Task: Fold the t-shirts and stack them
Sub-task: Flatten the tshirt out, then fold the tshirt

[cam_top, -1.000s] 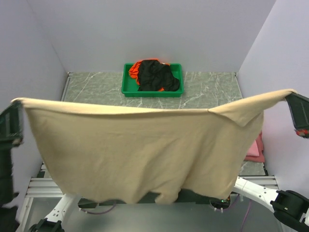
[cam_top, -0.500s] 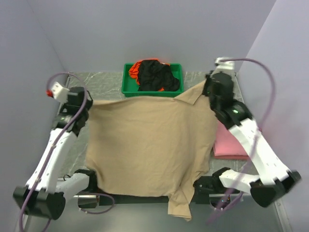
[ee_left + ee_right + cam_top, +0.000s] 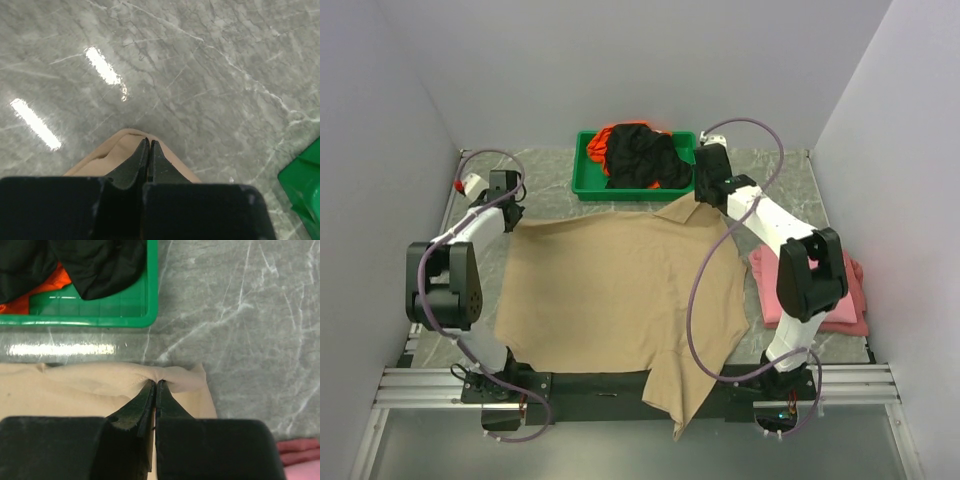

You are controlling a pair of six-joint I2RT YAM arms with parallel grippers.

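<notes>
Top external and wrist views show the tan t-shirt [image 3: 620, 290] spread on the tabletop [image 3: 770, 180], far corners pinched by the clamped left gripper [image 3: 149, 145] and right gripper [image 3: 155, 385]; pulling evenly and lowering both corners flat before release should leave it smooth.

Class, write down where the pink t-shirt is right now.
In the top view, the pink t-shirt lies folded on the right of the table, just right of the spread tan t-shirt.
</notes>
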